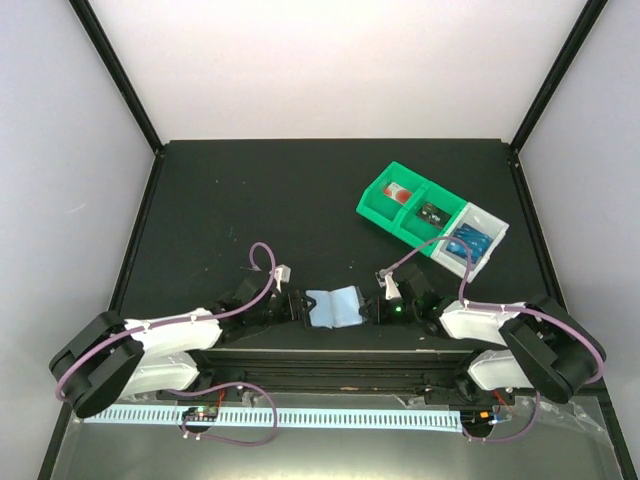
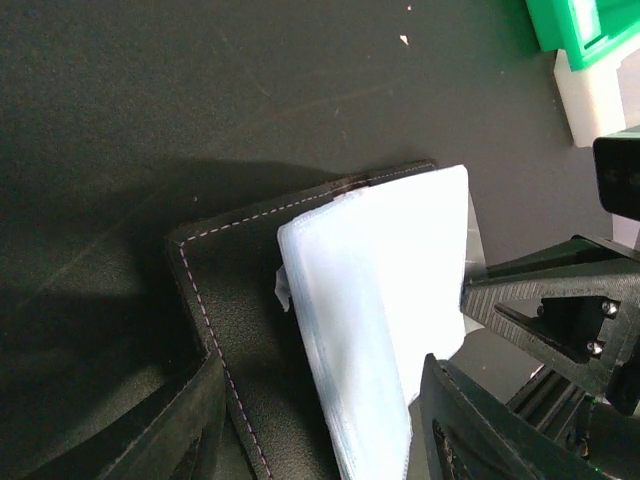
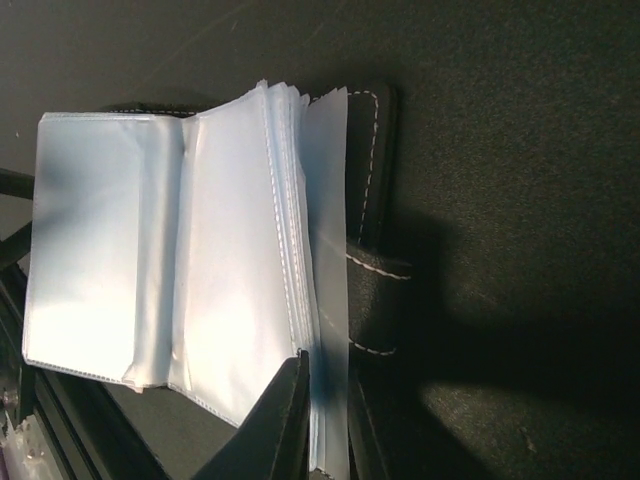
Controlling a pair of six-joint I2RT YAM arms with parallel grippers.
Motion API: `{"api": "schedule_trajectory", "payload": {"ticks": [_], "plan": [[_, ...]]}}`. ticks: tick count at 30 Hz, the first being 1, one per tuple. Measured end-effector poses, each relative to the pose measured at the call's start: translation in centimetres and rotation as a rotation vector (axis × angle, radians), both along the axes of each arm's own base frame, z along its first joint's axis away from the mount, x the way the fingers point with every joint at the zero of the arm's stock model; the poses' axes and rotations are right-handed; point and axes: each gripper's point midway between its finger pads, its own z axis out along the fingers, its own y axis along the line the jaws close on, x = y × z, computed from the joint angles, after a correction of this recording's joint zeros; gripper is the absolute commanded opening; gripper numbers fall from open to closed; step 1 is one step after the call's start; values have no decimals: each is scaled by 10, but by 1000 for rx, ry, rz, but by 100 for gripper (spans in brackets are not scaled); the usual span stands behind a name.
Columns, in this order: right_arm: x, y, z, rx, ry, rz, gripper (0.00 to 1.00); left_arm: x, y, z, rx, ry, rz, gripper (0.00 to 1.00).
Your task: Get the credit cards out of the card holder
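Left gripper (image 1: 292, 308): at the 9 o'clock end of the holder (image 1: 335, 307); spread to either side of cover (image 2: 240, 300) and sleeves (image 3: 230, 250); clamped or only straddling, cannot tell.
Right gripper (image 1: 374, 311): at the 3 o'clock end; nearly pressed together, pinching the edge of the sleeve stack.
Holder place: 6 o'clock side of the table (image 1: 250, 200), between both grippers; resting or slightly lifted, cannot tell.
Handling: probably light and limp; clear sleeves look slick and floppy, likely to fan or slip from a pinch; stitched cover firmer.
Hold: cover edge for pinning down, a card's exposed rim for pulling.
Axis: long axis 9 to 3 o'clock, fold 12 to 6, open face up.
Cards (image 1: 468, 243): blue, in the white end bin of the tray (image 1: 380, 222), at 2 o'clock, well apart from the holder; none visible in the open sleeves.
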Motion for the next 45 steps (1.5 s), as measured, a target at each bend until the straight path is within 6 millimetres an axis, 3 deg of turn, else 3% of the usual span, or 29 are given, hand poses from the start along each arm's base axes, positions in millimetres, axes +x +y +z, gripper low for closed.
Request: {"api": "schedule_trajectory", "payload": {"ticks": [14, 21, 31, 45], "plan": [[1, 3, -1, 12, 7, -20, 13, -6, 2, -3, 24, 15, -1, 56], [1, 3, -1, 10, 5, -24, 13, -4, 2, 18, -12, -36, 11, 56], [1, 4, -1, 8, 3, -23, 13, -7, -2, 16, -2, -18, 4, 56], [1, 4, -1, 2, -6, -24, 13, -5, -3, 39, -37, -59, 28, 56]]}}
